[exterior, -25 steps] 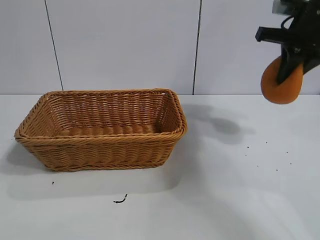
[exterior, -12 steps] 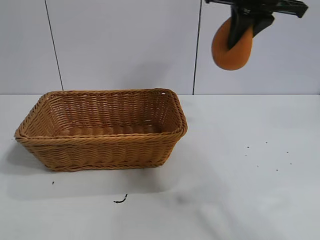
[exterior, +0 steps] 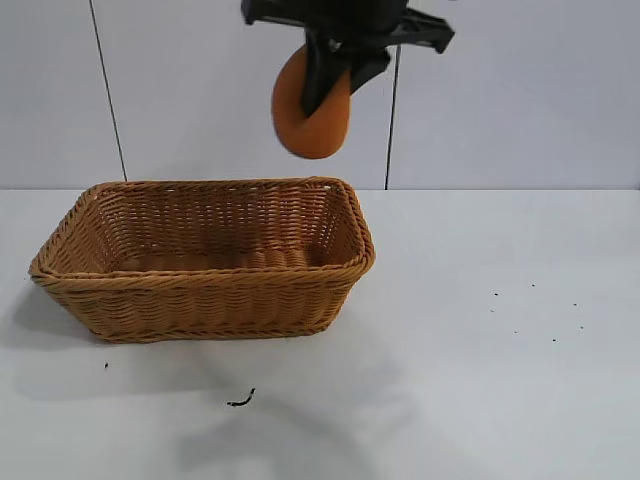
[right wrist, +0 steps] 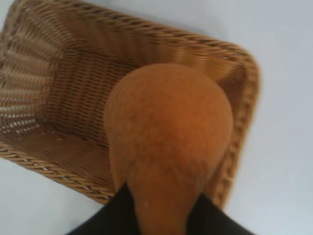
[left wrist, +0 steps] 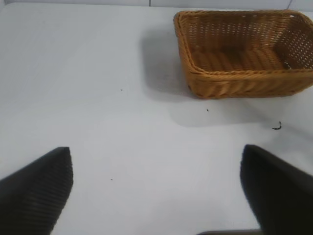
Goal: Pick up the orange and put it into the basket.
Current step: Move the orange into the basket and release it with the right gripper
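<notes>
Exterior view: the right arm is cut off by the top edge, only its black wrist and the right gripper [exterior: 330, 85] show. The gripper is clamped on the orange [exterior: 312, 108], one black finger running down the front of it; the other finger is hidden behind the fruit. One orange, matte dull-orange, rounded, held in the air above the right end of the basket [exterior: 205, 262], clear of the rim. One basket, rectangular woven wicker, tan-brown, flaring sides, braided rim, sitting on the white table [exterior: 480, 380]. Several tiny dark specks lie on the table right of the basket, and one small dark curl [exterior: 240, 400] in front of it; too small to identify. The left arm is out of sight here.

Left wrist view: the left gripper [left wrist: 156, 188] hangs over bare table, well apart from the basket [left wrist: 244, 54], its two black ribbed fingers [left wrist: 39, 188] spread wide and cut off by the picture edge. The orange does not show here.

Right wrist view: the orange [right wrist: 168, 142] fills the middle, rough surface, pinched between two black fingers [right wrist: 105, 220] that are mostly cut off. The basket [right wrist: 58, 88] lies beneath, its inside partly hidden by the fruit, one corner out of frame.
</notes>
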